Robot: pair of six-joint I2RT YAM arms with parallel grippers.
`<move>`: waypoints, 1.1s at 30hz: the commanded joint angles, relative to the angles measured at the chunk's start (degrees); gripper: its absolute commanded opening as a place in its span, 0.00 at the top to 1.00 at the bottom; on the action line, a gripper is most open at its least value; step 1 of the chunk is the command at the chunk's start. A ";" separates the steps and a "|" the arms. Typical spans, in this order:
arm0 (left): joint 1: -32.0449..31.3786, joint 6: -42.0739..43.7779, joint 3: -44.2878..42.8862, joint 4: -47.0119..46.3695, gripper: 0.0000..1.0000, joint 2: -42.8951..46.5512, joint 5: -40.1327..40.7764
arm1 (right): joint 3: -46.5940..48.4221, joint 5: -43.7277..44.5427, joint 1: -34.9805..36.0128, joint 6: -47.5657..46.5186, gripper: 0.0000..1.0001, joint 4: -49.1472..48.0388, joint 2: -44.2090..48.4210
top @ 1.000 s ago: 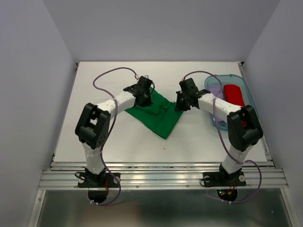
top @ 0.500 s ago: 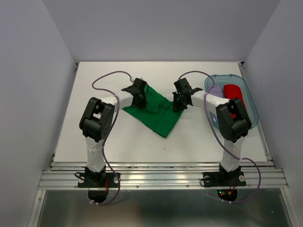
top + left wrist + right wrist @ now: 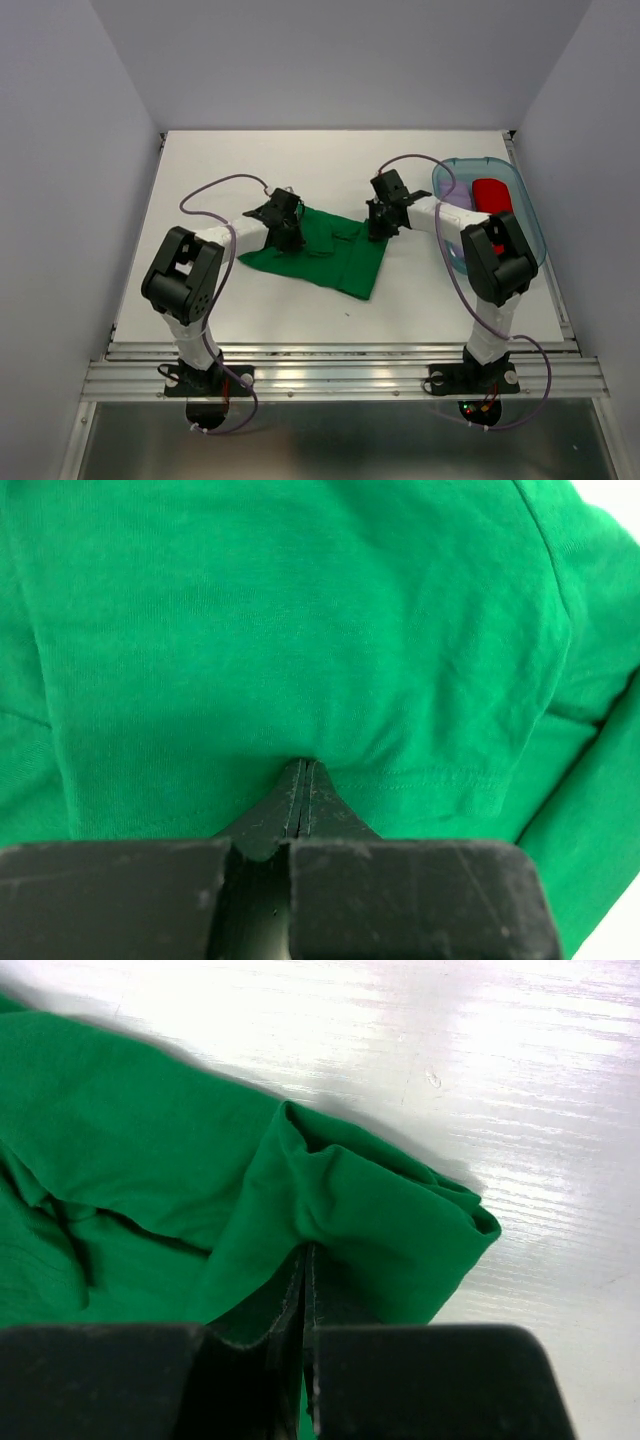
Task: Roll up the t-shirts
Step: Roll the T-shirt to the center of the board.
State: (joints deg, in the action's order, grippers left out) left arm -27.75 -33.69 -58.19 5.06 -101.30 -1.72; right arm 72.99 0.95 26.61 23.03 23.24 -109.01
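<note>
A bright green t-shirt lies partly folded and crumpled on the white table. My left gripper is shut on the t-shirt's left part; in the left wrist view the jaws pinch the fabric by a hem. My right gripper is shut on the shirt's upper right corner; in the right wrist view the jaws pinch a bunched fold lying against the table.
A clear blue bin stands at the right, holding a red fabric roll and a pale lavender roll. White table reaches to the walls; its bare surface shows in the right wrist view.
My left gripper has moved left and toward the near edge, dragging the shirt's left side out flatter and wider. My right gripper has shifted only slightly, still at the upper right corner.
</note>
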 commanded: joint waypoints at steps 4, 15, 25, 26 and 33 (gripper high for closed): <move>-0.81 1.43 -4.20 8.47 1.00 7.77 4.17 | 2.15 1.15 -0.33 -1.14 0.90 1.80 5.64; -15.04 0.48 -11.94 15.94 0.82 12.97 11.30 | -5.20 5.82 -4.19 2.01 0.71 3.21 20.58; -31.04 -3.48 -24.31 23.31 0.46 0.00 16.74 | -20.69 -3.76 -11.41 4.75 0.63 4.53 34.74; -31.92 -3.75 -26.25 24.89 0.46 -1.87 18.92 | -21.31 -3.85 -11.41 5.01 0.61 4.70 35.44; -37.29 -4.72 -40.67 35.80 0.39 -14.01 24.56 | -22.11 -2.53 -11.41 4.84 0.53 7.25 39.49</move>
State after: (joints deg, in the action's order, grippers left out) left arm -63.46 -37.39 -93.69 32.25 -113.97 17.34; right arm 50.39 -1.56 15.00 27.83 29.76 -71.75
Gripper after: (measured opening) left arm 0.598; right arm 0.457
